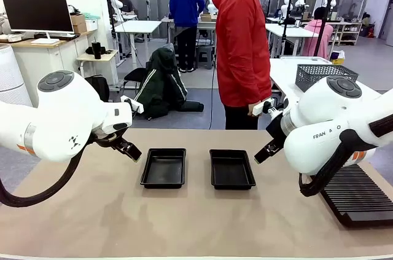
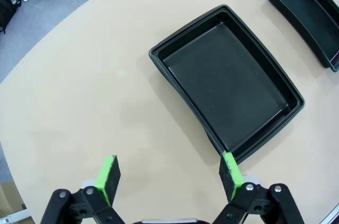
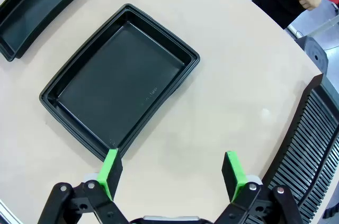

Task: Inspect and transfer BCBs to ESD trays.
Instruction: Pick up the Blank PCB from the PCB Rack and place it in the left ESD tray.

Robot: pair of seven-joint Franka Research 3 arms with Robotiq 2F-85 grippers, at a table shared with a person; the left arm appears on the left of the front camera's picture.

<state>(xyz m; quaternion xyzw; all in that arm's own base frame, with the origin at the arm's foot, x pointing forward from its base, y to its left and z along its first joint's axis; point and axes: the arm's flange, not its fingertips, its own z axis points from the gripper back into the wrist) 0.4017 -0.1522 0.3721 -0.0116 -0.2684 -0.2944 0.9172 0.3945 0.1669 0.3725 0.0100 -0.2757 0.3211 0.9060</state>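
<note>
A broad tan table (image 1: 196, 223) takes up the near half of the room; two white arms lean in over it, the left arm (image 1: 55, 118) from one side and the right arm (image 1: 331, 125) from the other, both held clear of the surface; a person in a red jacket (image 1: 242, 39) stands at the far edge, one hand (image 1: 256, 109) down by the hip; a long black ribbed rack (image 1: 359, 195) lies at the table's right end, partly under the right arm; behind it, on a separate white table, sits a dark wire mesh basket (image 1: 325, 74)

Near the middle of the table the two trays lie flat, side by side with a narrow strip of table between them: the left ESD tray (image 1: 164, 168) and the right ESD tray (image 1: 232, 169), each showing a plain black floor

The left claw (image 2: 169, 175) hangs above the table just left of the left ESD tray, jaws spread wide, only table between its green pads (image 2: 108, 177); from its wrist, one pad overlaps the tray's near corner; the right claw (image 3: 172, 171) is just as wide and holds nothing, poised over bare table between the right ESD tray and the rack
</note>
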